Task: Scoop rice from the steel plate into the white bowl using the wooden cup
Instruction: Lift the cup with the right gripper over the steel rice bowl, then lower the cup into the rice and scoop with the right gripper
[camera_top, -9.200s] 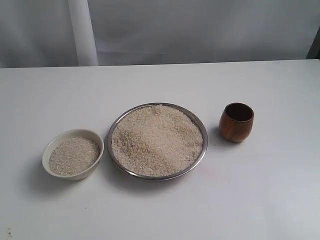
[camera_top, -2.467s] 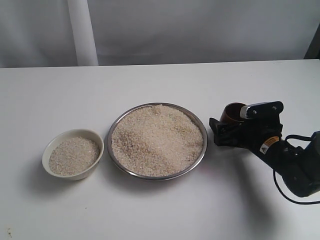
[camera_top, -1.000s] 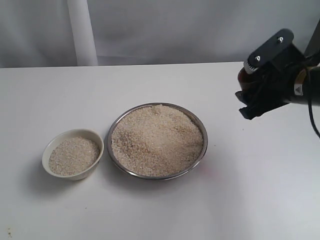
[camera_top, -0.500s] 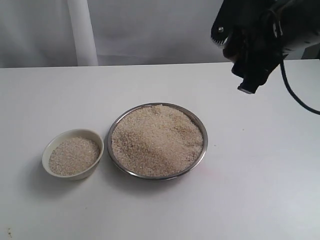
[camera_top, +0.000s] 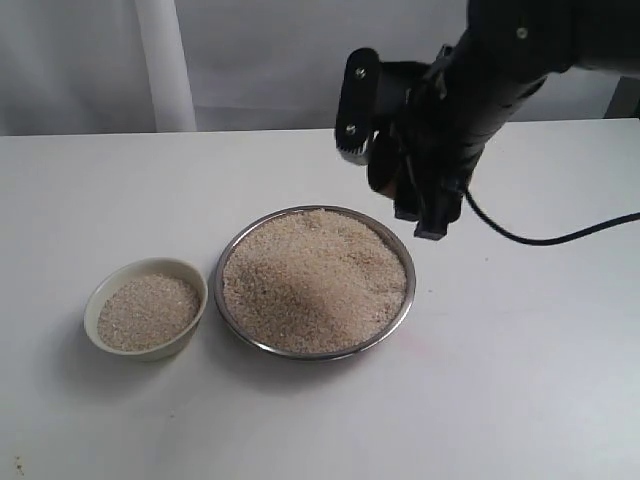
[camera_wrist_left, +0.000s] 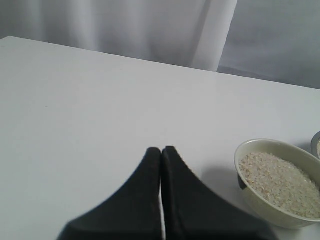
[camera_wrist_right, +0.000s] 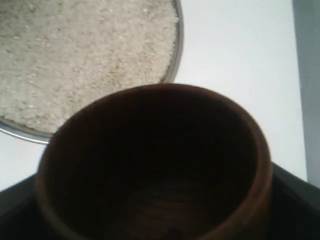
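Observation:
The steel plate (camera_top: 409, 292) lies mid-table, heaped with rice (camera_top: 313, 280). Left of it stands the white bowl (camera_top: 97, 297), partly filled with rice. My right gripper (camera_top: 412, 195) hangs above the plate's far right rim, shut on the wooden cup (camera_top: 382, 170), which is tilted. In the right wrist view the cup (camera_wrist_right: 250, 200) fills the frame and looks dark and empty inside. Beyond it are the rice (camera_wrist_right: 85, 55) and the plate rim (camera_wrist_right: 178, 45). My left gripper (camera_wrist_left: 161, 150) is shut with nothing in it, near the bowl (camera_wrist_left: 248, 149), and does not appear in the exterior view.
The white table (camera_top: 530, 380) runs to a grey curtain at the back. A black cable (camera_top: 560, 235) trails from the right arm over the table's right side. A sliver of the steel plate (camera_wrist_left: 316, 145) shows at the edge of the left wrist view.
The right gripper came in, closed on the cup at the right of the plate and lifted it. In the last second it swung left and down over the plate's far right rim.

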